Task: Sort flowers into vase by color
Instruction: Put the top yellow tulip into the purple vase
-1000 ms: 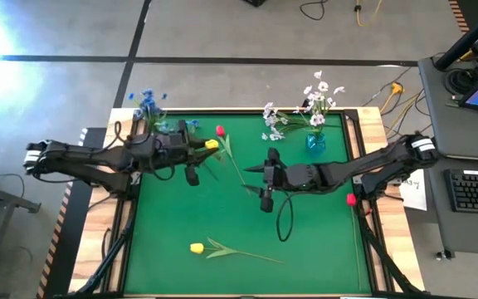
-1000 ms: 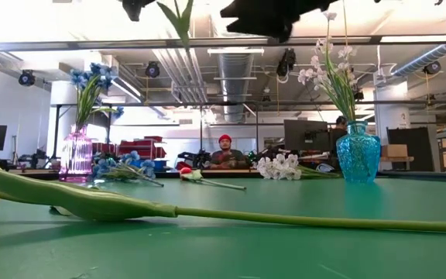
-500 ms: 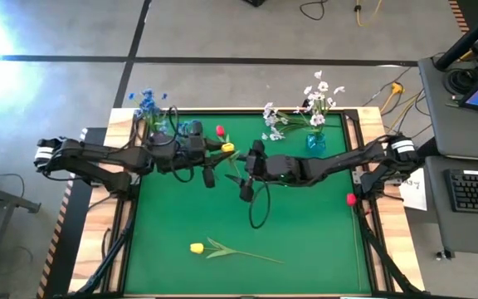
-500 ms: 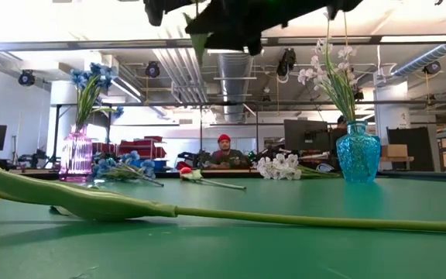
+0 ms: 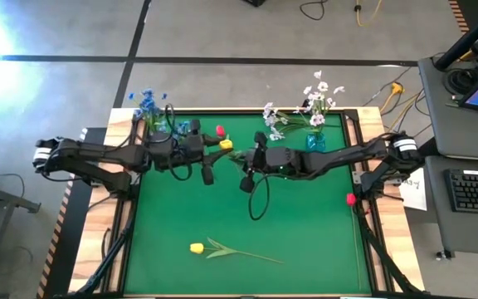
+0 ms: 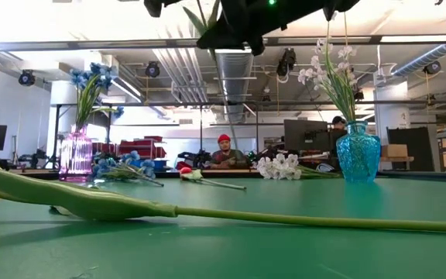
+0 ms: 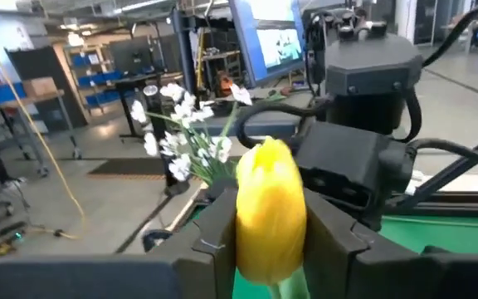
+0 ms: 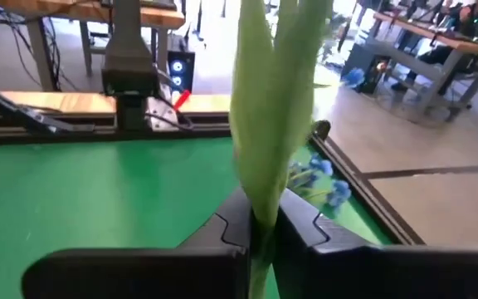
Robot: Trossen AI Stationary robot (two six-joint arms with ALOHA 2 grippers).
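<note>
High view: 2 yellow tulips (image 5: 197,247), 1 red tulip (image 5: 220,130), 2 vases (image 5: 314,142).

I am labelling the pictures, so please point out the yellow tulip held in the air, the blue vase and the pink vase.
yellow tulip (image 7: 270,208): left wrist view, on the bloom.
blue vase (image 6: 358,155): low view, on its glass body.
pink vase (image 6: 76,156): low view, on its glass body.

We find no readable text, label, brand, number or sign anywhere, whether on the table, the arms or the room behind.
</note>
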